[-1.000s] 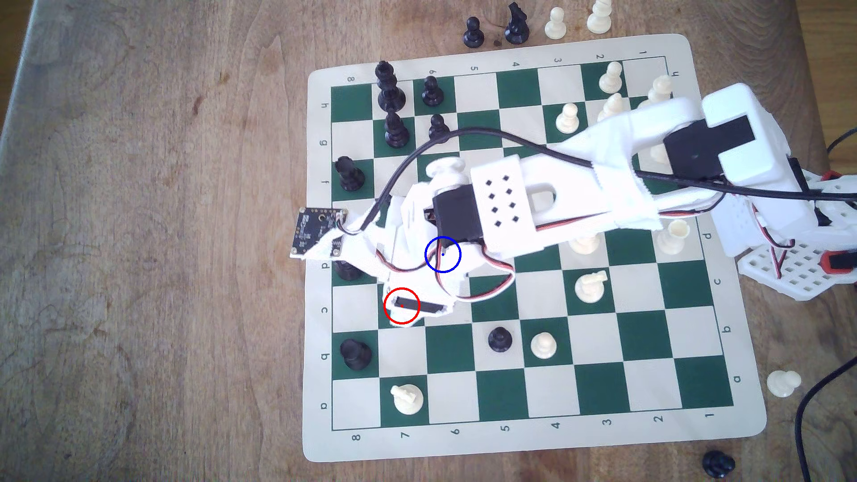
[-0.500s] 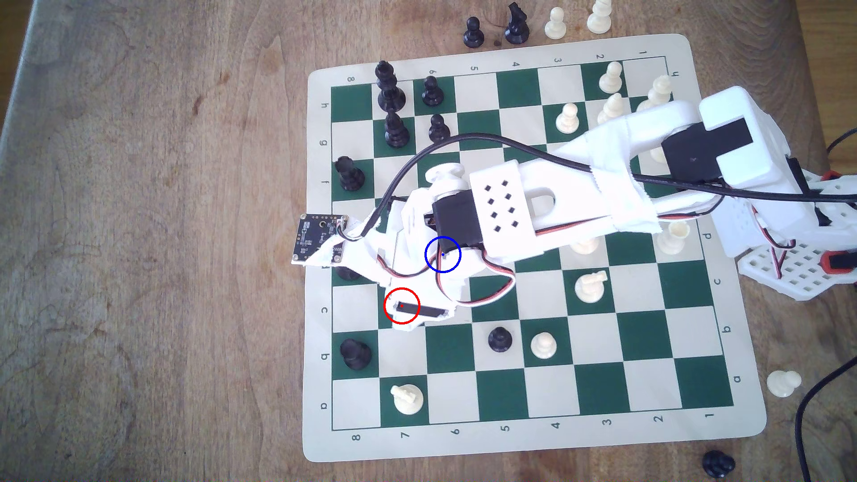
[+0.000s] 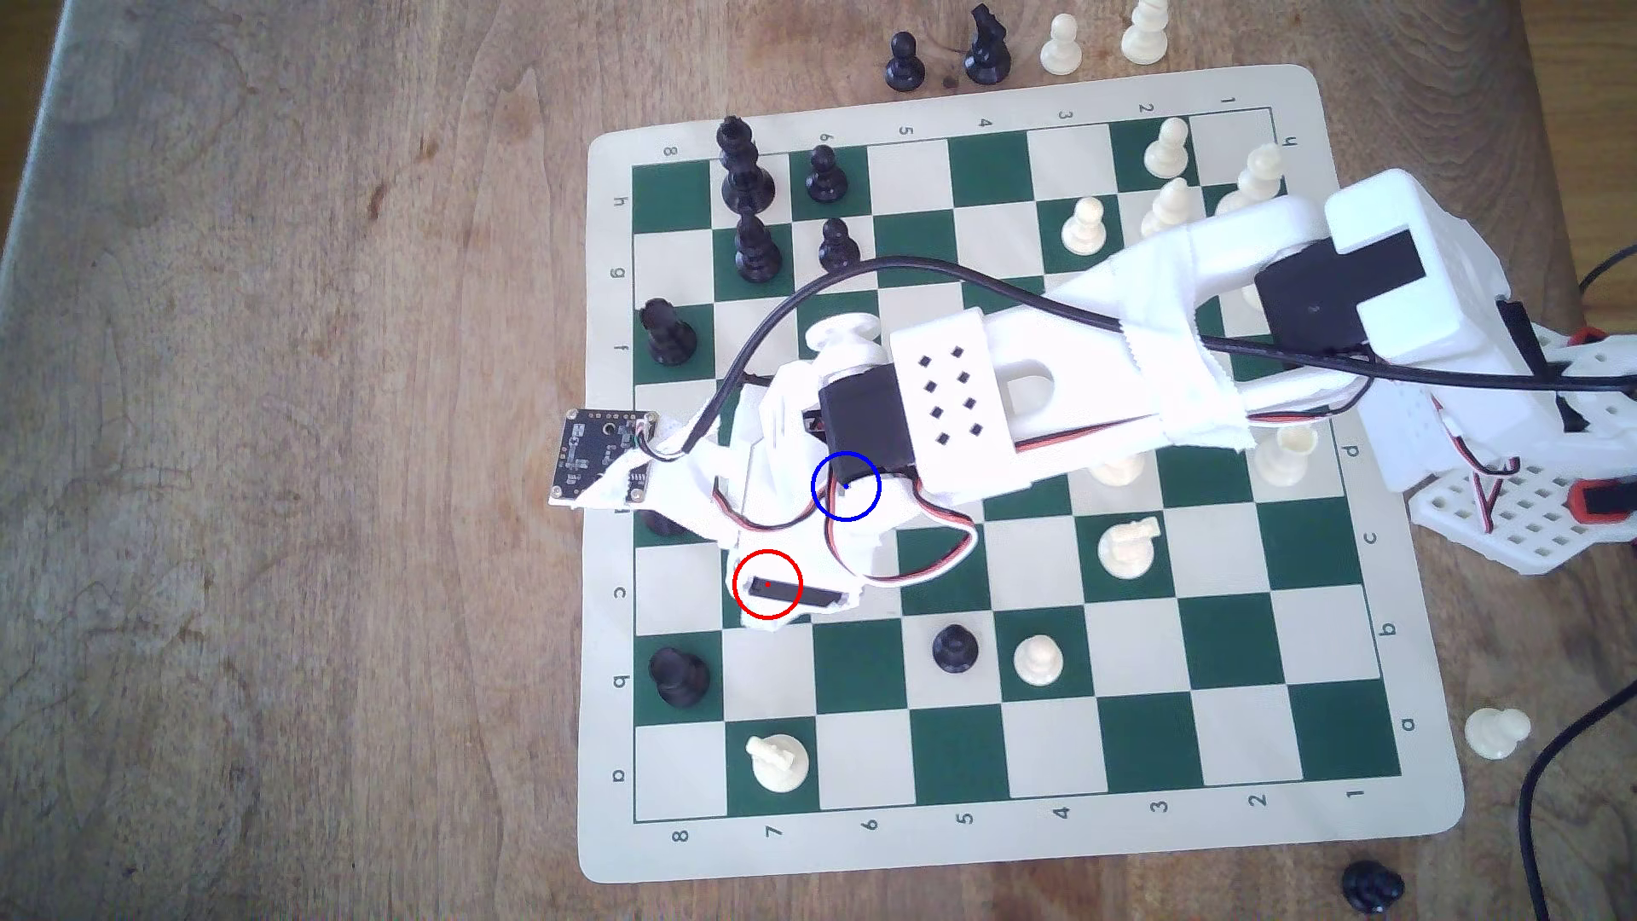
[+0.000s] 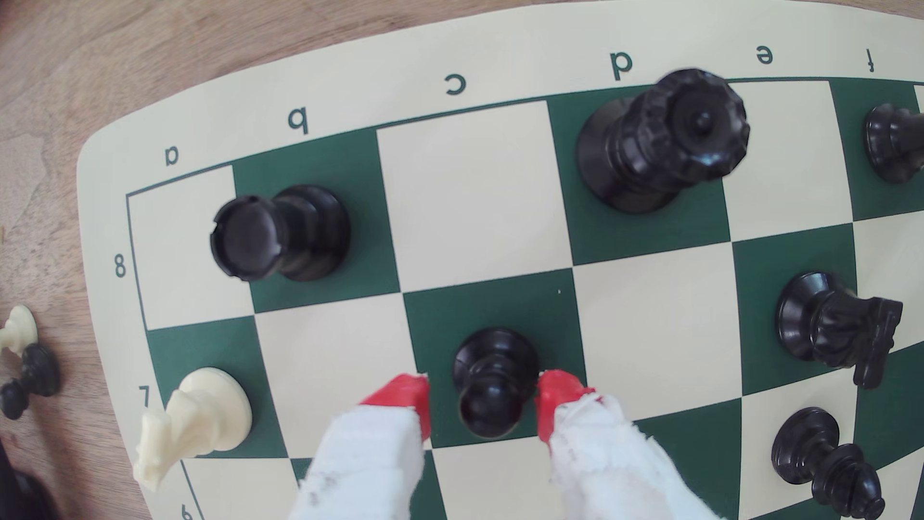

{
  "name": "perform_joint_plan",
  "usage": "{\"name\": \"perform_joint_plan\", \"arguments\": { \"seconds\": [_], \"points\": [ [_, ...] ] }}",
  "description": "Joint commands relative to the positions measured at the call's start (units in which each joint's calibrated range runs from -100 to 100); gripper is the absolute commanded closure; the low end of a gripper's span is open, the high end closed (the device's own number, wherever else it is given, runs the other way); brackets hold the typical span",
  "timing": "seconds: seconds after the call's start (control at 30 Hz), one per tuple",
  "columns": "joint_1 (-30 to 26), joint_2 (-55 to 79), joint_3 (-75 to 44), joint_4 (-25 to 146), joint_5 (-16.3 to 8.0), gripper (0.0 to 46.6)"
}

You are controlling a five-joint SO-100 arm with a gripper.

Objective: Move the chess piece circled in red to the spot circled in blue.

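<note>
Arm has crept slightly toward the exterior view's left, gripper (image 4: 482, 395) now straddling the black pawn (image 4: 492, 382) on its green square, red fingertips (image 4: 400, 395) apart and not yet clamped (grasp looks imminent), with pale squares free alongside but the queen (image 4: 660, 140) near.

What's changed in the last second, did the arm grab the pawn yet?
Very little moved. The arm crept slightly toward the exterior view's left, its camera board drifting the same way. Nothing was taken hold of: the end effector is open, red tips either side of the pawn, which stands on its green square. The other pieces stayed put.
</note>
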Motion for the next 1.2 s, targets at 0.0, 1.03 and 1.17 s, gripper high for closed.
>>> {"name": "perform_joint_plan", "arguments": {
  "seconds": [0.0, 1.03, 1.17],
  "points": [
    [-0.27, -1.81, -5.08, -0.84, -0.39, 39.3],
    [0.36, -32.46, 23.21, -3.13, 0.34, 46.3],
    [2.31, -35.00, 28.92, -4.44, 1.22, 46.3]
  ]
}}
